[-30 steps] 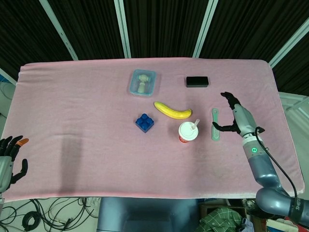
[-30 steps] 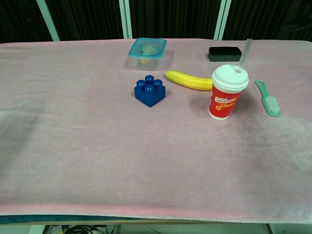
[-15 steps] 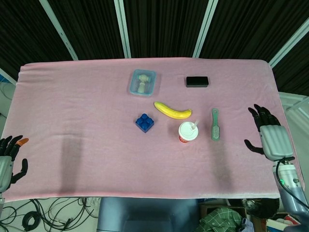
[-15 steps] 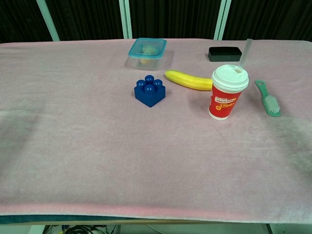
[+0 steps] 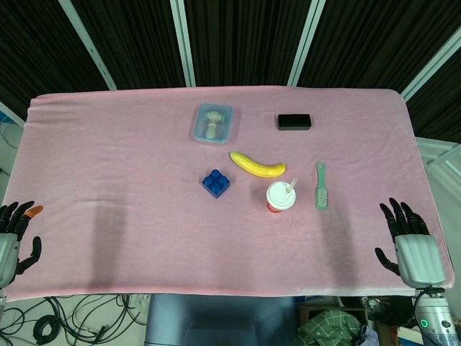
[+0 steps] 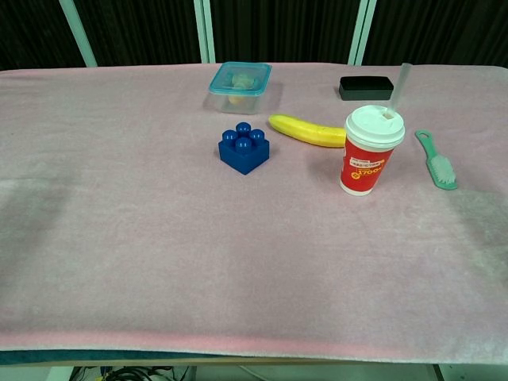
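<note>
Left hand: the left hand [image 5: 10,244] hung at the near-left corner of the pink-covered table [image 5: 108,166], fingers spread and holding nothing.
Blue block: a blue block [image 5: 216,182] stood near the table's middle, well apart from both hands.
Lidded box: a clear box with a blue lid [image 5: 212,123] sat behind the block, toward the far edge.
Banana: a banana [image 5: 256,165] lay between the block and the cup.
Cup: a red paper cup [image 5: 280,197] with white lid and straw stood upright just in front of the banana.
Black case: a black case [image 5: 294,121] lay toward the far edge.
Brush: the green brush [image 5: 321,186] lay flat, right of the cup, untouched.
Right hand: the right hand [image 5: 410,244] hovered at the near-right corner, fingers apart and empty, nearest to the brush yet well apart from it.
</note>
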You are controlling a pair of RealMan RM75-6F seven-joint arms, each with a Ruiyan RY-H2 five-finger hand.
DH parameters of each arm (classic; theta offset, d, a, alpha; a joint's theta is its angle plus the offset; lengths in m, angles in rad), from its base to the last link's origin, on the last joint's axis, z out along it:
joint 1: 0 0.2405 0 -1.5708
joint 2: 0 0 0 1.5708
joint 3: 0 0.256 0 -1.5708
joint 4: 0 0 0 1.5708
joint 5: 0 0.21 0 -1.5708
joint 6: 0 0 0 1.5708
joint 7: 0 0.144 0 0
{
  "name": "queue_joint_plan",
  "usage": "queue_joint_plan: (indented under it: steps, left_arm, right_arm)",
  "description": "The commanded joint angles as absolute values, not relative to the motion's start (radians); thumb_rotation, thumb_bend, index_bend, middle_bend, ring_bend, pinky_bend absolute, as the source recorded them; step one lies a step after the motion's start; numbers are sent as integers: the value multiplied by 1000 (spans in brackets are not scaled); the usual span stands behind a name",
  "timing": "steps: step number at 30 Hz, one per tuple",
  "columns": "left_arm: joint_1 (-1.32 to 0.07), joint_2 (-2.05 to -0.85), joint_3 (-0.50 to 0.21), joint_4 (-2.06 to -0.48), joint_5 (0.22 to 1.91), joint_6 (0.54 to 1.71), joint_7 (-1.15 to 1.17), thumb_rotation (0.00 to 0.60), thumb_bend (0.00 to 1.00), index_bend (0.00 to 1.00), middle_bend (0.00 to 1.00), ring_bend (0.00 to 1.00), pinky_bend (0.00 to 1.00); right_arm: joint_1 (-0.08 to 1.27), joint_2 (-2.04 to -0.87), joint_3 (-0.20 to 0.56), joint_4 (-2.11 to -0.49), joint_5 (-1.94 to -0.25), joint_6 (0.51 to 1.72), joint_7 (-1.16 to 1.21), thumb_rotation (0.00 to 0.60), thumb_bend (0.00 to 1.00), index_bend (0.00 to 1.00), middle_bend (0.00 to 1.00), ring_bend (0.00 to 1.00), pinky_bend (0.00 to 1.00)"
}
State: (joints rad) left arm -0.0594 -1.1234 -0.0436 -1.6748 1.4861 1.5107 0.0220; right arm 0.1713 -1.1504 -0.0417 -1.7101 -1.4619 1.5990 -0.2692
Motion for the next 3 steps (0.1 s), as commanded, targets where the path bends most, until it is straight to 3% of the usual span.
queue_joint_plan:
  steps: [1, 3]
  left_arm:
    - [-59, -1123, -43, -1674, 1487, 1510, 23, 600, 581, 190, 106, 23, 11]
    - [-59, -1124, -42, -1674, 1488, 1510, 23, 600, 581, 190, 106, 23, 11]
  right_arm:
    - [142, -1187, -46, -1671, -1492, 1626, -247, 600, 198, 44, 0, 0, 156]
    - [134, -1196, -43, -1660, -1499, 1633, -236, 600, 199, 44, 0, 0, 156]
